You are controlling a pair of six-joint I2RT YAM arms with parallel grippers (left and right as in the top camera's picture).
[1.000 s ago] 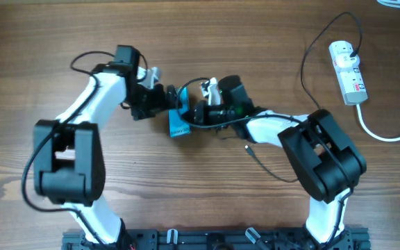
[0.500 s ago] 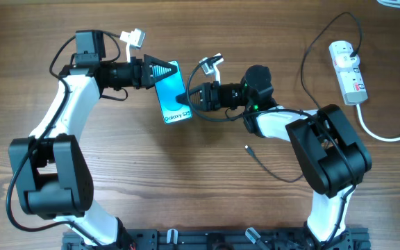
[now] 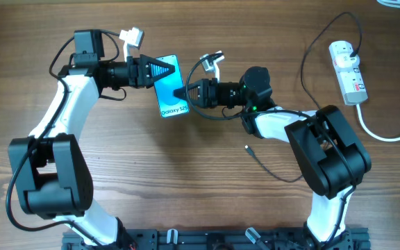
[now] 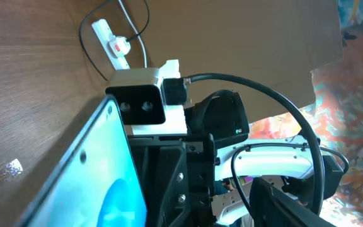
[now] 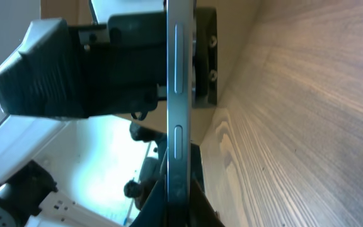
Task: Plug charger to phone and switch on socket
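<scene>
At far right of the surface (image 3: 186,187): socket (image 3: 346,73), untouched, well apart from both arms. Left of centre: pinching phone (image 3: 169,97) by its edge with closed right claw (image 3: 180,92); left claw (image 3: 160,71) straddling opposite side, grip not determinable. Beside right forearm: charger (image 3: 248,148) tip lying loose. Judged step: positioning phone. Next: steady it, fetch tip, align with port.

The phone (image 5: 178,94) shows only its thin silver edge, running straight up the middle. Black parts of the left gripper (image 5: 180,60) sit on both sides of it near the top. The right gripper (image 5: 176,211) pinches it at the bottom. The brown wooden table (image 5: 307,126) fills the right side.
</scene>
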